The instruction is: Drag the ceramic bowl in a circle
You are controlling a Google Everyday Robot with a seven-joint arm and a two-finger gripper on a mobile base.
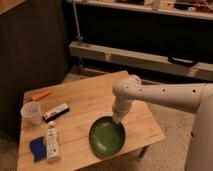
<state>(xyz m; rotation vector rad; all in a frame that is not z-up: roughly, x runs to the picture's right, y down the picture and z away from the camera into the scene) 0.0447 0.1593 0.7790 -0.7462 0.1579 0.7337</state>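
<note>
1. Camera view: gripper (118,120) grips the far rim of the ceramic bowl (106,137), which is held above the table near its front edge, well right of the plastic cup (31,112).
2. Risk: a wide arc could carry the bowl off the front edge, judging by how near it is.

Setting: lab or office test space. Evidence: low wooden bench (95,105) on carpet, dark partition panels behind, metal rail (145,59) along the wall. Gripper (117,119) sits at the ceramic bowl's (106,137) far rim, near the bench's front edge.
</note>
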